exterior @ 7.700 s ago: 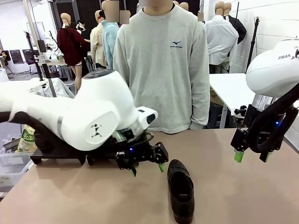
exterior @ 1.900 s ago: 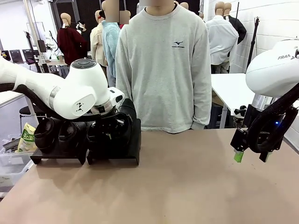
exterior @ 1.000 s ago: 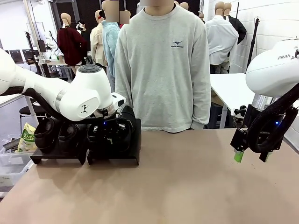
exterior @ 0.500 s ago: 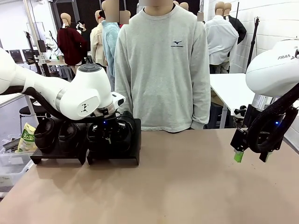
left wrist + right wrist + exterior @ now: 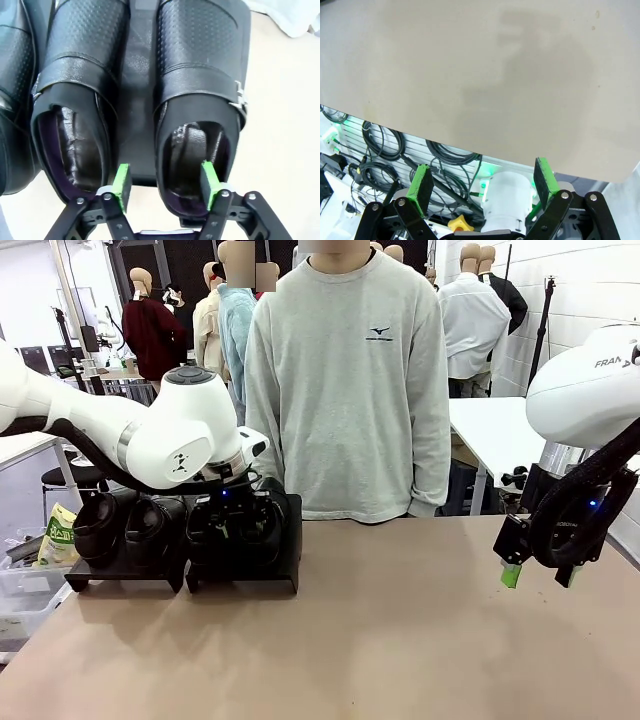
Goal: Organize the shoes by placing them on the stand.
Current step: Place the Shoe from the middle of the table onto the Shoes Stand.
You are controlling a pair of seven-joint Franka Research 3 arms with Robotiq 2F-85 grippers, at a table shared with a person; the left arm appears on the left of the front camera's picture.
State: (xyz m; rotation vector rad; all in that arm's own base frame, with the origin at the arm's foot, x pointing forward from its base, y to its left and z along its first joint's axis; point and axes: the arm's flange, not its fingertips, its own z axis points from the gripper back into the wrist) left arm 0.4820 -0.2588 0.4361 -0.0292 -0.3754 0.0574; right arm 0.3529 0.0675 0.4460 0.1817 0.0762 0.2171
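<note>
Beside the stand (image 5: 245, 575), bare table (image 5: 400, 640) reaches every edge.

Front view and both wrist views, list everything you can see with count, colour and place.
shoes: four, glossy black, side by side on the stand at table's left
stand: two black risers, left far part of table
table: one, tan
person: one, grey sweatshirt, standing at far side
left end effector: one, black with green pads, open, straddling one side wall of the rightmost shoe's heel
right end effector: one, open, hovering over table's right edge
</note>
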